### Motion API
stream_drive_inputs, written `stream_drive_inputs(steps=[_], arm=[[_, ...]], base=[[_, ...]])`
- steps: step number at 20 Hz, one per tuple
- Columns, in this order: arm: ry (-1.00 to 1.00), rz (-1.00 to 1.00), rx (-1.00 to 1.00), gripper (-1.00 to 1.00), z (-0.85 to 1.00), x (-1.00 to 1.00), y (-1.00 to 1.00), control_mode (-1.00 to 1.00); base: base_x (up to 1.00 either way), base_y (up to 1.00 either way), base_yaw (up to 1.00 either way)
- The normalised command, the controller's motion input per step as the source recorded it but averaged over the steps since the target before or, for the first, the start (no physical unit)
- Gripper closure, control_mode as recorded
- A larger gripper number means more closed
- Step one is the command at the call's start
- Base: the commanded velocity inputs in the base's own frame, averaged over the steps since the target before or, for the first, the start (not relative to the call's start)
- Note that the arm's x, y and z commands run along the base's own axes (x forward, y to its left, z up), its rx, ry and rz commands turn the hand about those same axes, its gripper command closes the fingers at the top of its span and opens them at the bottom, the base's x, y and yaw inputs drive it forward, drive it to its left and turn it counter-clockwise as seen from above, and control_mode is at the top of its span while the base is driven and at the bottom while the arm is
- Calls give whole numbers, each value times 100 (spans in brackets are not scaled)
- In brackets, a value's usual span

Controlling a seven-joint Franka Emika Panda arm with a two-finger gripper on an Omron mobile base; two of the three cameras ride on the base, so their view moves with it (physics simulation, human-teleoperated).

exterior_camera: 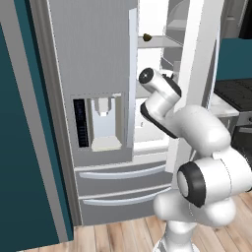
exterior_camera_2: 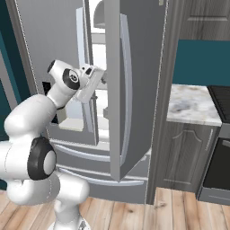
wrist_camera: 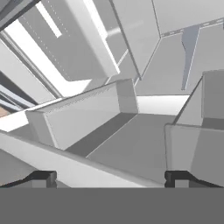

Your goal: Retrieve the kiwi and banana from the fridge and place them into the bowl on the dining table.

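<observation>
Reaching into the open fridge (exterior_camera: 93, 64) with gripper (wrist_camera: 109, 177) fingers spread wide and empty, we find the kiwi (exterior_camera: 146, 37) on a shelf above our hand.

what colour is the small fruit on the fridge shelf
Olive-brown, dark against the white shelf. The kiwi inside the fridge shows best in the left base view.
</observation>
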Motion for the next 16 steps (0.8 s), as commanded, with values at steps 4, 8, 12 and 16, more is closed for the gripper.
stream_drive_inputs(steps=[4, 8, 12, 16], arm=[[7, 0, -3, -100, -15, 27, -33, -100], [0, -2, 0, -100, -5, -63, -85, -100], [0, -11, 0, -100, -6, -100, -100, -100], [0, -16, 0, -100, -10, -97, -100, -100]], base=[[0, 0, 0], [0, 0, 0], [0, 0, 0], [0, 0, 0]])
